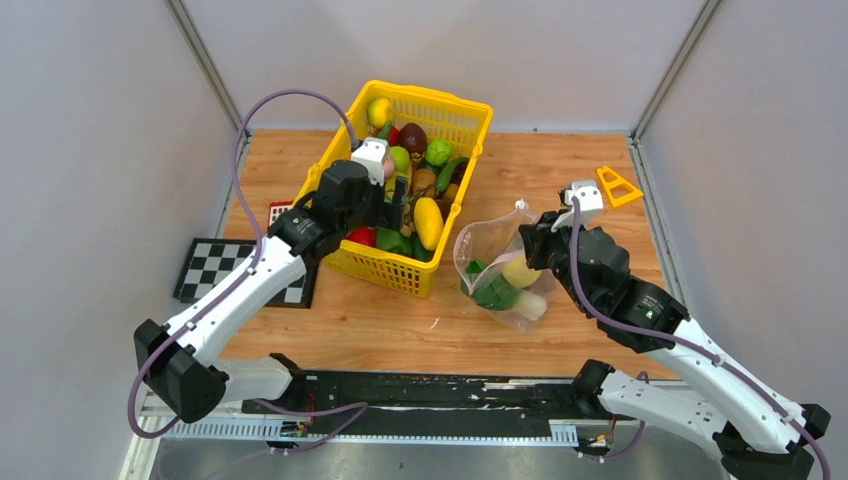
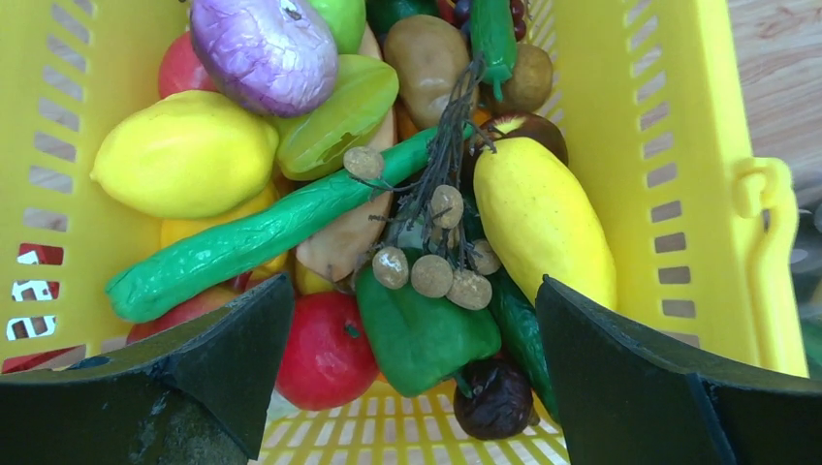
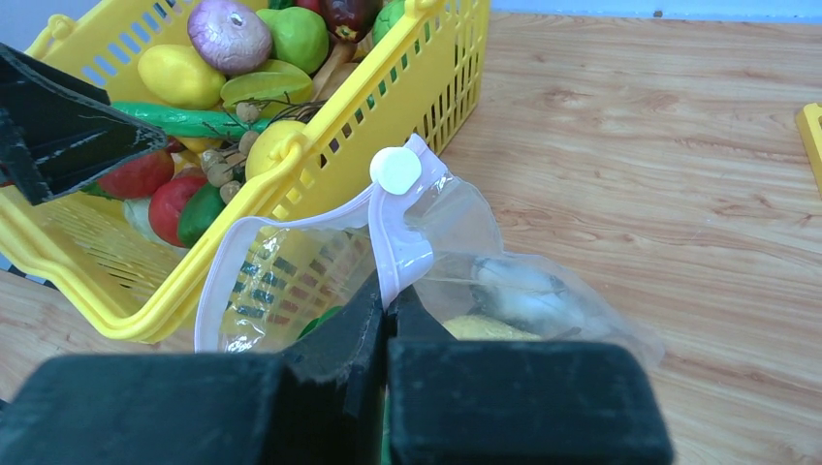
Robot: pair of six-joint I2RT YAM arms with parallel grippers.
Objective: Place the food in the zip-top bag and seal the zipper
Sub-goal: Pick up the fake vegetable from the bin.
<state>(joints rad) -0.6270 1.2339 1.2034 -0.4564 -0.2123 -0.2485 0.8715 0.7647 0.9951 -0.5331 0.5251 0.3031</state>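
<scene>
The setting is a robotics laboratory test cell. Plain grey panels on aluminium posts enclose a wooden tabletop on three sides. The left arm and the right arm are bolted to a black rail at the near edge, with exposed purple cables. A checkerboard calibration target lies at the left. The produce in the yellow basket is glossy plastic toy stock.

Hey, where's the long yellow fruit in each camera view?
Top external: the long yellow fruit lies centre frame, at the yellow basket's lower right.
Left wrist: right of centre, along the basket's right wall.
Right wrist: upper left, just behind the basket's rim.
Shared landmark: the yellow basket.
</scene>
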